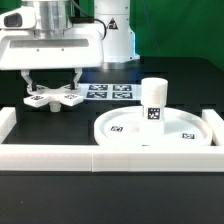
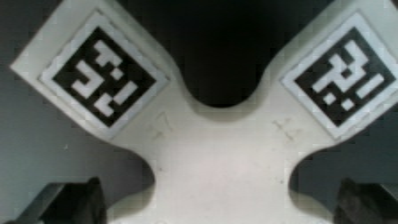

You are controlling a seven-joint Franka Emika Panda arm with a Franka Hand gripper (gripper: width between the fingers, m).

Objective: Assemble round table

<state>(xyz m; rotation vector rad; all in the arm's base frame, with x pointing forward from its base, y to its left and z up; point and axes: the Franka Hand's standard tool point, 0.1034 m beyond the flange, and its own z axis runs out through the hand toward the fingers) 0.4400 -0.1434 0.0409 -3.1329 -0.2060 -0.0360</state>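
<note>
The gripper (image 1: 52, 90) is being held spread, with nothing pinched. The base (image 1: 55, 98) is standing on its central peg on the table (image 1: 60, 190) directly beneath it. In the wrist view the fingers (image 2: 68, 200) are being shown on either side of the base's (image 2: 199, 150) narrow waist, apart from it.

A closing pinch is judged to be in preparation, and several faults are being risked. If the fingers are being closed off-centre, the base is likely to be pushed or spun on the table rather than gripped. Curved faces are being offered by the waist, so the part could be squeezed out or tilted. If the gripper is being lowered too far, the fingertips could be jammed against the table.

The table is being seen as dark, flat and bare around the base. It is being bounded by the rail (image 1: 50, 155), which is running in front of the gripper and near its side. Just behind the gripper, toward the exterior view's right, the marker board (image 1: 110, 91) is lying flat. Farther that way, well apart from the gripper, the leg (image 1: 153, 100) is standing upright on the top (image 1: 190, 135). Free room is being left between the two, though a carried base could be knocked against the leg.
</note>
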